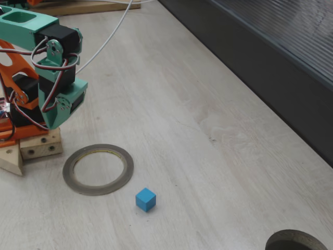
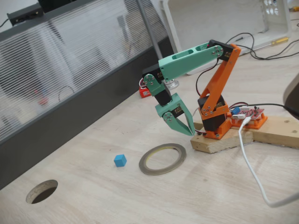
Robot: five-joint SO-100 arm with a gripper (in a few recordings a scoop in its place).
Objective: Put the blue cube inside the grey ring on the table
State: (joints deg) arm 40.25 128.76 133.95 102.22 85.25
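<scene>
One blue cube [image 1: 145, 199] just outside grey ring [image 1: 98, 169], bare table [image 1: 208, 172] around — fingers [image 2: 188, 122] pressed together, empty.

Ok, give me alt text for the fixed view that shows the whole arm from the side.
A blue cube sits on a pale wooden table, just left of a flat grey ring and outside it. The green and orange arm's gripper hangs above the ring's far right edge, fingers together, holding nothing.

Pale matt wood-grain table [image 1: 208, 156]
</scene>
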